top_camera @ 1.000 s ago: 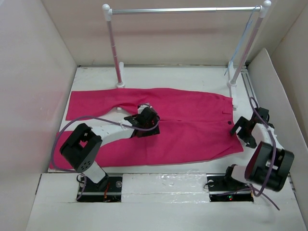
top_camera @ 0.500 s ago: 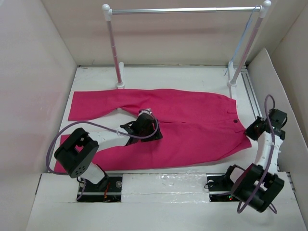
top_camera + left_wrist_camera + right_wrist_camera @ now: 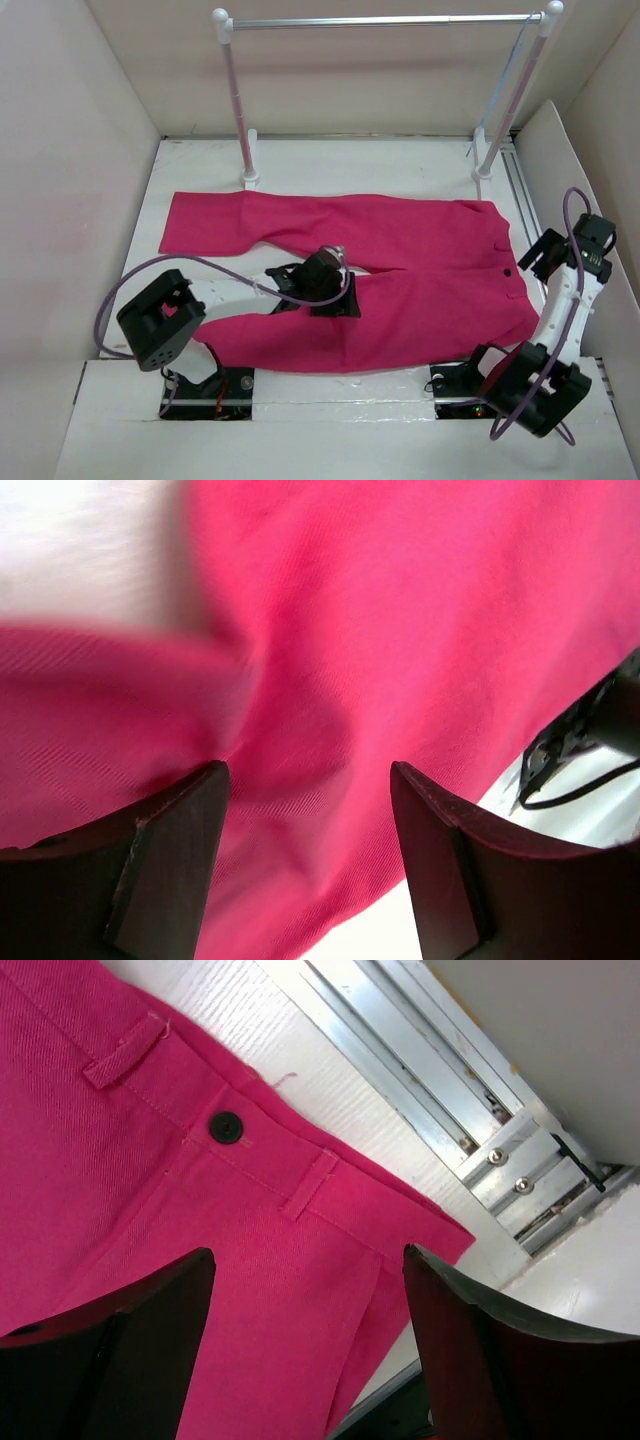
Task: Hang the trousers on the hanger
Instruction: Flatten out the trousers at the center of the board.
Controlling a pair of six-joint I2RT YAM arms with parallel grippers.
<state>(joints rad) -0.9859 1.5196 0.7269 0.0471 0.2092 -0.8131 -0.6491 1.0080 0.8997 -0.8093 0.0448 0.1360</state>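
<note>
Here, trousers (image 3: 430,250) beneath left tool (image 3: 328,285)

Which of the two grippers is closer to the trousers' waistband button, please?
The right gripper, just beside the button; the left gripper sits mid-length on the trousers, near the crotch.

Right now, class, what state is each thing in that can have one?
Trousers: spread flat on the table, off the hanger.
Button: looks fastened.
Hanger: hanging bare from the rail.
Left tool: open, low over the trousers' crotch.
Right tool: open, by the waist end.
</note>
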